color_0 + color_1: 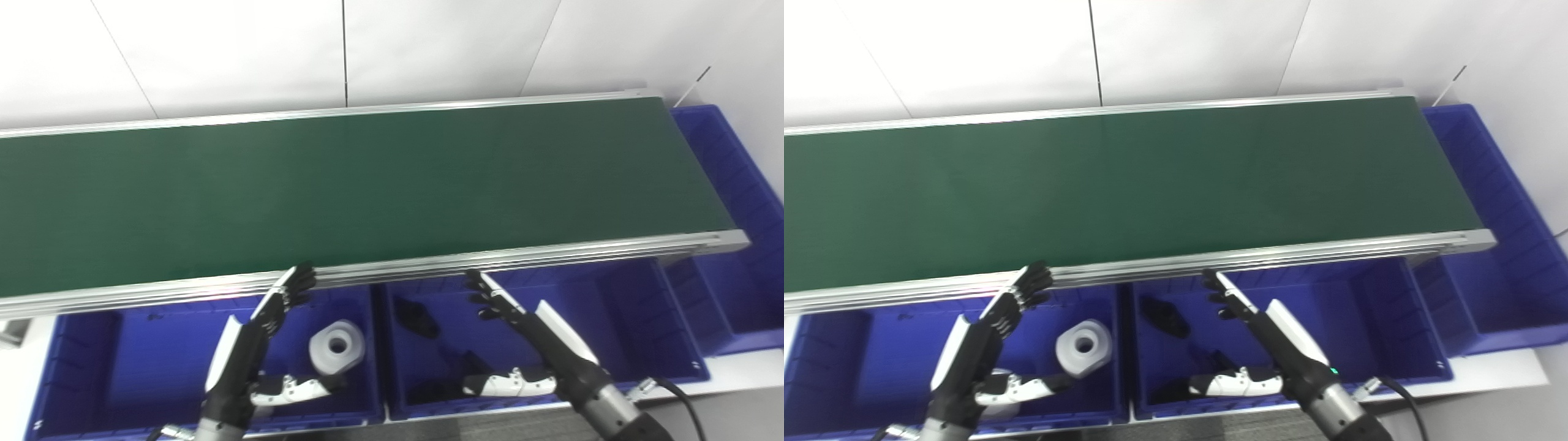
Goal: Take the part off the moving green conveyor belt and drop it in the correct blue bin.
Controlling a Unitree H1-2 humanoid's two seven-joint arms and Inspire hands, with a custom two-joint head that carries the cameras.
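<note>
No part visible on green belt (pixel 367 184), so no bearing or axis to judge yet. Left hand (pixel 257 343) and right hand (pixel 520 331), both w/ fingers apart and empty, sit lower-centre over blue bins (pixel 98 367); white part (pixel 337 348) already binned beside left hand.

Left hand (pixel 257 343) and right hand (pixel 527 337) raised, empty, fingers spread, thumbs pointing inward.

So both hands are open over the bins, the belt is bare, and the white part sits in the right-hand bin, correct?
Not quite. The white part sits in the left bin, beside the left hand, as the left eye view shows. The right hand is open too, and the green belt is bare.
</note>
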